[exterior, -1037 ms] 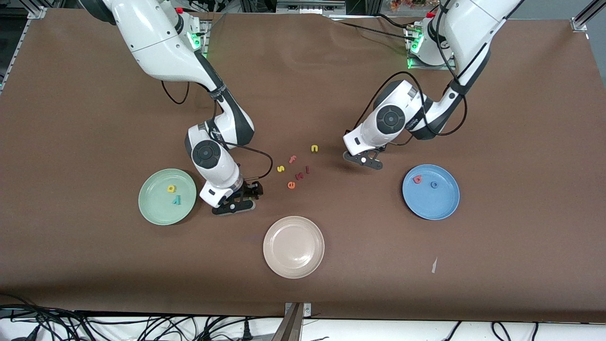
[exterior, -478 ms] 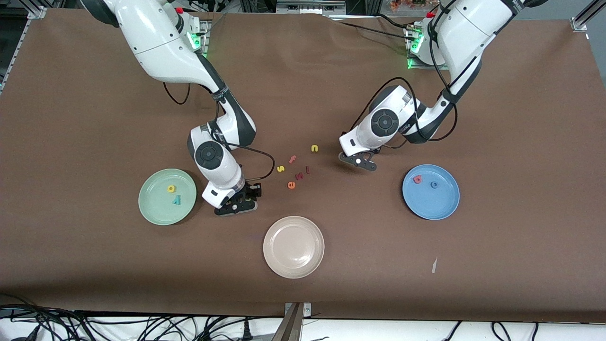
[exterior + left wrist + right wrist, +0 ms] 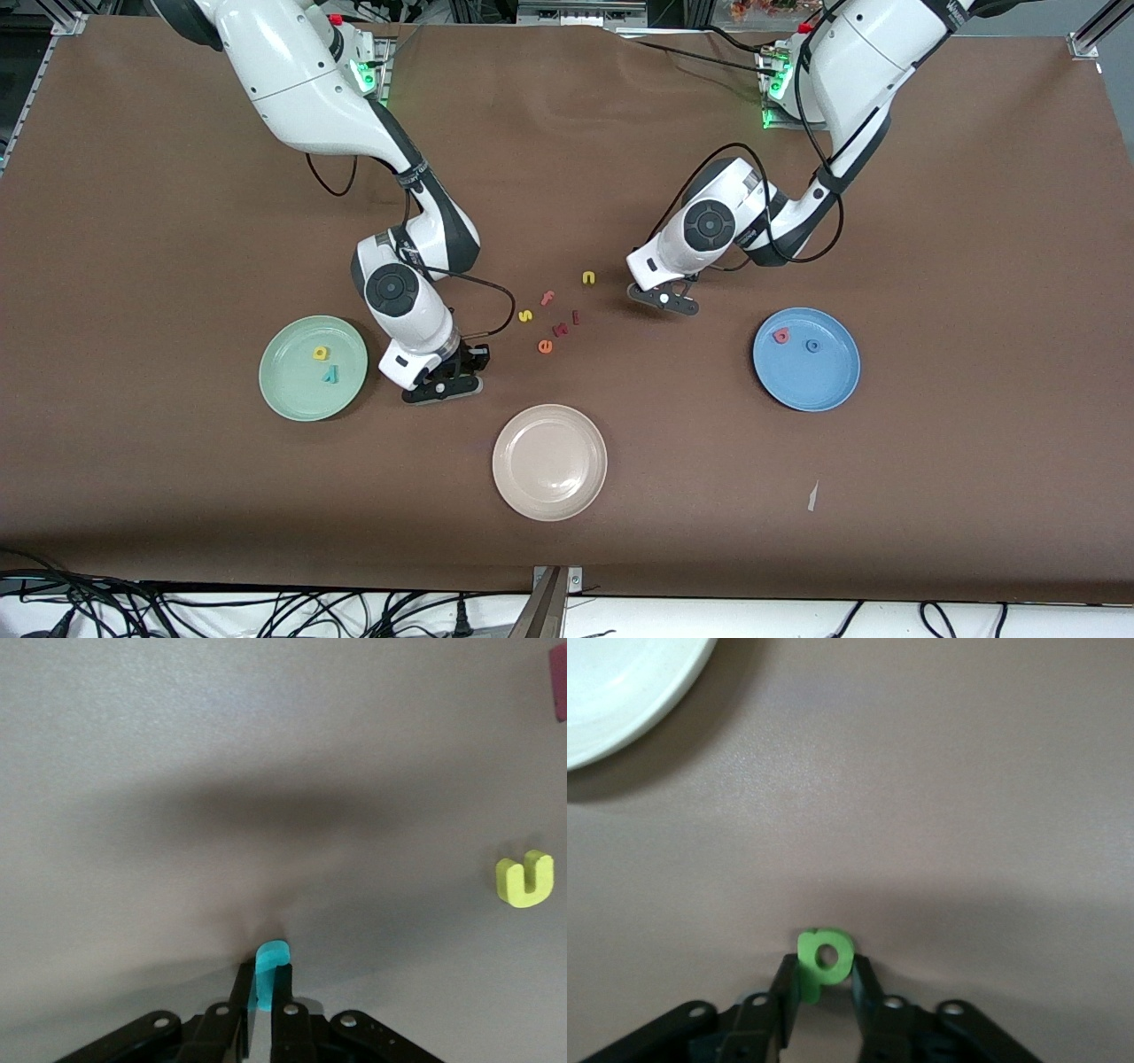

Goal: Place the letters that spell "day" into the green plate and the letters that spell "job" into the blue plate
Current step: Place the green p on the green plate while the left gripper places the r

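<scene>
The teal j (image 3: 268,958) is pinched by the left hand (image 3: 262,992); right hand (image 3: 825,988) pinches the green d (image 3: 825,958).

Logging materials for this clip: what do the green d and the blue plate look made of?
The green d: likely soft foam, matte, with thick blunt-cut edges and no shine, held between the right tool fingers. The blue plate: probably hard plastic or glazed ware; smooth, even colour, faint sheen at the rim.

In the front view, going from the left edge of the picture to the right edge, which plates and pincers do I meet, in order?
green plate → right pincer → beige plate → left pincer → blue plate
</scene>
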You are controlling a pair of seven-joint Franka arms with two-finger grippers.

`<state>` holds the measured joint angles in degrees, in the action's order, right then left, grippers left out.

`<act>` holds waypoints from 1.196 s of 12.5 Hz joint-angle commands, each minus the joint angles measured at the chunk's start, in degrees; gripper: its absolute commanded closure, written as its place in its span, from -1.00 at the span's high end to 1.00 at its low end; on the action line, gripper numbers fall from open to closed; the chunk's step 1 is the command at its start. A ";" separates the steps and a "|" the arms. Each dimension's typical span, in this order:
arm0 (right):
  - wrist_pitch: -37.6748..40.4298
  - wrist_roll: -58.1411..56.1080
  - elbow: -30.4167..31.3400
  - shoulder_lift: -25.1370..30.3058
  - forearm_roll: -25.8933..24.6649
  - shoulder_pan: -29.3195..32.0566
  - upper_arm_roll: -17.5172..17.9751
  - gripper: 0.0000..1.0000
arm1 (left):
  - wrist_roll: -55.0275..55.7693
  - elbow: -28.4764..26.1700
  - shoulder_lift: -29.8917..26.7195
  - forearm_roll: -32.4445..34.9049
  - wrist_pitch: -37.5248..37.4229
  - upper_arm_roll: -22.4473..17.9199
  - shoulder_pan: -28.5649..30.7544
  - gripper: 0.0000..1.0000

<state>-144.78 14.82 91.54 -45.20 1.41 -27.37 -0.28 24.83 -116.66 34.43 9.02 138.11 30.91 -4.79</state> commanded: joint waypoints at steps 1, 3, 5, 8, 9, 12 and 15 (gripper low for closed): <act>-0.06 -0.49 -0.75 -1.29 -0.35 -0.49 -1.12 -0.60 | 1.10 1.51 -2.25 1.52 -3.87 -0.32 0.75 -1.00; 0.81 -2.59 -0.66 0.54 -0.53 0.73 -1.13 -0.60 | 0.84 5.98 -4.62 1.52 -14.30 -0.59 0.84 -1.00; 5.10 -8.72 2.22 5.62 -0.44 4.15 -1.04 -0.60 | -0.12 12.13 -4.90 6.75 -24.07 -0.59 1.63 -1.00; 10.20 -20.50 8.99 14.85 -0.35 11.17 -0.42 -0.59 | -8.79 16.28 -4.90 14.61 -27.81 -0.68 5.30 -1.00; 12.05 -23.93 10.57 17.49 -0.35 13.11 -0.42 -0.58 | -14.57 17.94 -4.46 14.71 -27.81 -0.68 8.28 -1.00; 14.00 -29.93 19.08 24.79 -0.35 17.77 -0.42 -0.15 | -29.63 24.44 -0.18 14.71 -27.54 -0.76 14.36 -1.00; 12.15 -29.33 26.05 29.28 0.09 18.49 -0.42 1.00 | -32.82 29.98 7.03 14.27 -26.14 -2.87 16.13 -1.00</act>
<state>-130.92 -14.50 111.54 -20.55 1.36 -9.43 -1.92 -5.71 -92.13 35.02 22.54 111.65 28.40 11.64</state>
